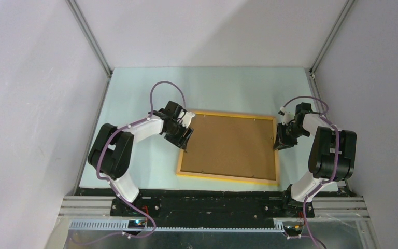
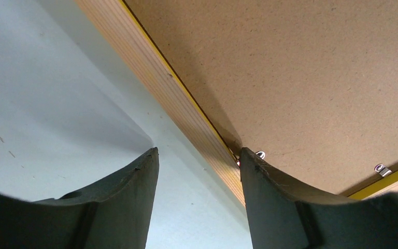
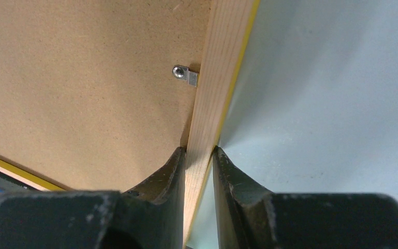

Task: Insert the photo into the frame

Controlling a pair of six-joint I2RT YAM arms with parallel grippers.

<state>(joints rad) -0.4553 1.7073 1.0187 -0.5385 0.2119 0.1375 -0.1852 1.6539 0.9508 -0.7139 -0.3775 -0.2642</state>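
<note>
The frame [image 1: 227, 179] lies back up, its front face hidden

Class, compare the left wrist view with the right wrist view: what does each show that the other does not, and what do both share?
Left wrist only: the left end effector open, its fingers on either side of the frame rail, and two metal clips near a corner.
Right wrist only: the right end effector closed on the rail, and one metal clip.
Both: the wooden frame lying back up, its brown backing board and the pale table. Neither shows the photo.
</note>
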